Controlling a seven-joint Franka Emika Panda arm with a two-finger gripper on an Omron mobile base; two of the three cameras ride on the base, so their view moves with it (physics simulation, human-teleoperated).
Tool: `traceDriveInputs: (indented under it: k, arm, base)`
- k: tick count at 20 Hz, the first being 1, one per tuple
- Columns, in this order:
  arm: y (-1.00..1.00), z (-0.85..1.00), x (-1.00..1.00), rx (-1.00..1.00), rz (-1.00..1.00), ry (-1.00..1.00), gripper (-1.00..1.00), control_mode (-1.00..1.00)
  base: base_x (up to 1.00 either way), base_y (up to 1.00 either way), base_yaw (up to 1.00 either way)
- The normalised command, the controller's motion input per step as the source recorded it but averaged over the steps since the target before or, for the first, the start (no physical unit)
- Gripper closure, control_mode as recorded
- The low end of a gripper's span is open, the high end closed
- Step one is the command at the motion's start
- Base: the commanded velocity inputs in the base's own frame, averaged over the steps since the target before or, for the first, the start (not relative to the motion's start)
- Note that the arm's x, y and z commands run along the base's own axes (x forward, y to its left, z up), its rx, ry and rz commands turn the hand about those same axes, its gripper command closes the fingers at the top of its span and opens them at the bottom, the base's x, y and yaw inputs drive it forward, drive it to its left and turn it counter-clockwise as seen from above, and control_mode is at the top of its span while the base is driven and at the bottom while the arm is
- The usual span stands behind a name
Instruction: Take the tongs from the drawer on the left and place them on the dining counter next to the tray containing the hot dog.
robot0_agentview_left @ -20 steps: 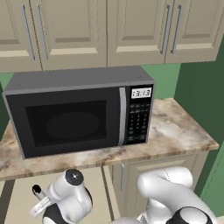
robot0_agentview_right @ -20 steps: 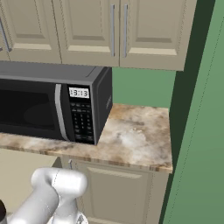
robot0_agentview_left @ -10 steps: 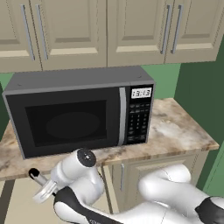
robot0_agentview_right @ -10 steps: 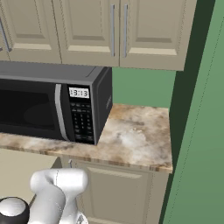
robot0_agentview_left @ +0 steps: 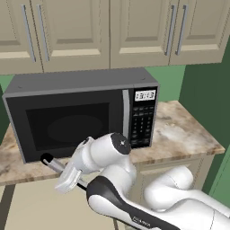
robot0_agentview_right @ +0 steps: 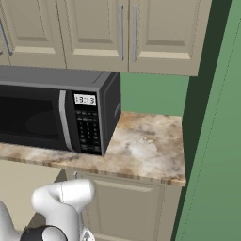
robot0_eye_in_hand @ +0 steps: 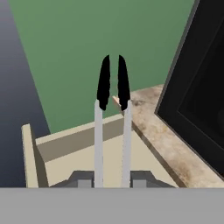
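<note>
Between the two small dark finger pads at the bottom of the hand view we see the slim tongs, two thin silver-grey arms running away from the camera to black tips. The gripper is clamped on those arms near their middle; the arms stand slightly apart and roughly parallel, so the hold looks centred.

From the left base view the tongs show as a grey rod with a black end jutting out of the white hand, just in front of the lower left of the black microwave oven that stands on the mottled beige-brown marble worktop. The open beige drawer lies below the tongs in the hand view, its pale floor and left wall visible; we judge the tongs lifted out of it. Dining counter, tray and hot dog lie outside these views, so the carry and placing are not yet done.

Risks, as we judge them:
- Black end sits close to the microwave front and the worktop edge; a swing of the arm could knock it and twist the tongs in the grip.
- Grip is near the middle of a long thin tool; a fast turn of the base may let it pivot or slip.
</note>
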Motion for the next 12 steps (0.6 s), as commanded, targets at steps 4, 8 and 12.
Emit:
traceDriveInputs:
  k: [4, 8, 12]
  arm:
    - [-0.05, 0.62, 0.01, 0.0, 0.01, 0.04, 1.0, -1.0]
    - [0.0, 0.16, 0.01, 0.0, 0.0, 0.03, 1.0, -1.0]
    - [0.0, 0.0, 0.0, 0.0, 0.0, 0.0, 1.0, -1.0]
  base:
    - [0.0, 0.0, 0.0]
    - [0.0, 0.0, 0.0]
    - [0.0, 0.0, 0.0]
